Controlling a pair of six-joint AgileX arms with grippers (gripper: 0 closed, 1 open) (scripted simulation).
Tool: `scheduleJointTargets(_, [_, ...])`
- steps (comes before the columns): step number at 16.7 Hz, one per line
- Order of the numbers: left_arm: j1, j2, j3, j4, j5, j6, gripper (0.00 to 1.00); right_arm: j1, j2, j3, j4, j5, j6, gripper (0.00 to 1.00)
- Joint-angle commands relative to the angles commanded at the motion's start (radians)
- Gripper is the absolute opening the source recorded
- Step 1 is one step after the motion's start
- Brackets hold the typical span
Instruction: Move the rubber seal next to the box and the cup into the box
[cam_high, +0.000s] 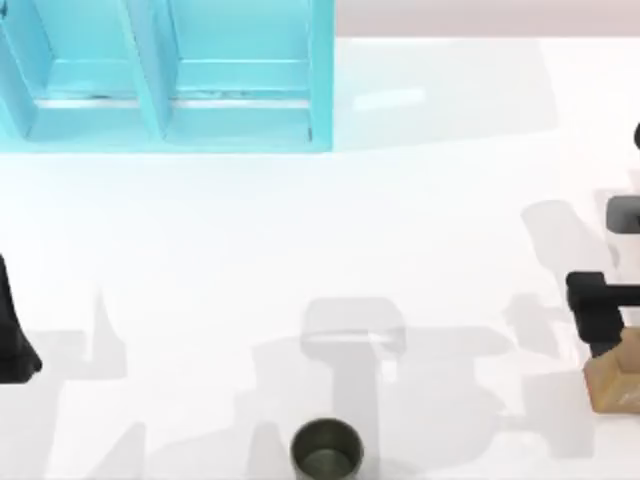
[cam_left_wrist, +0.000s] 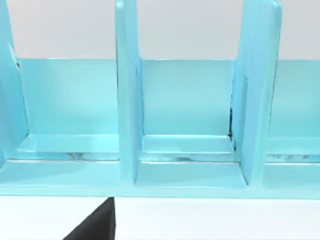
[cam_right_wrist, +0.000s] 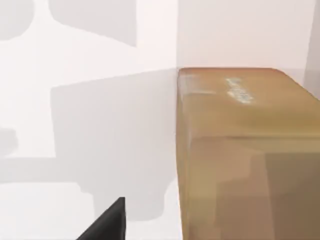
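Two edge items: rubber seal (cam_high: 615, 385) under right pincer (cam_high: 600, 335), grip unclear; cup (cam_high: 326, 450).

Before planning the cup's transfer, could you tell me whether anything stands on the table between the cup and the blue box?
Nothing visible does. The cup stands at the near edge, the box at the far left, with bare table between. The rubber seal lies off at the right edge.
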Motion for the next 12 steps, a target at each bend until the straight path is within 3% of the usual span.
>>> scheduleJointTargets(6, [0.000,0.000,0.000,0.000,0.000,0.000,1.00,-0.001,0.003,0.014,-0.016,0.001,0.002,1.00])
scheduleJointTargets(12, [0.000,0.000,0.000,0.000,0.000,0.000,1.00,-0.005,-0.011,0.230,-0.263,0.005,0.001,1.00])
